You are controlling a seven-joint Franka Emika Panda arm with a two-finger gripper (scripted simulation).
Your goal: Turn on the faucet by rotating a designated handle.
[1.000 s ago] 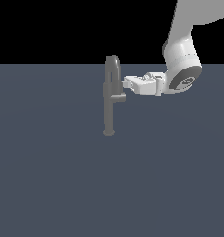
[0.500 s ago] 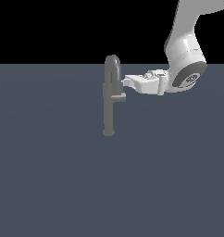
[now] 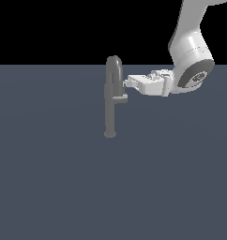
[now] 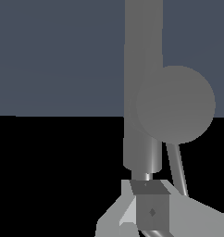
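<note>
The faucet (image 3: 110, 112) is a slim grey column with an arched spout (image 3: 114, 63) on a small round foot. Its handle (image 3: 120, 99) is a short stub pointing toward the exterior view's right. My gripper (image 3: 129, 82) lies level just right of the column, a little above the handle, and its fingers look shut with nothing between them. In the wrist view the handle's round end (image 4: 175, 104) faces the camera beside the column (image 4: 143, 55). My fingers (image 4: 151, 210) show at the picture's edge, pressed together.
The faucet stands alone on a flat dark grey-blue floor (image 3: 54, 178). My white arm (image 3: 190, 51) comes down from the upper part of the exterior view's right.
The wrist has drifted slightly toward the exterior view's right and the hand has levelled. The fingertips stay near the column, and the handle has not visibly turned.
</note>
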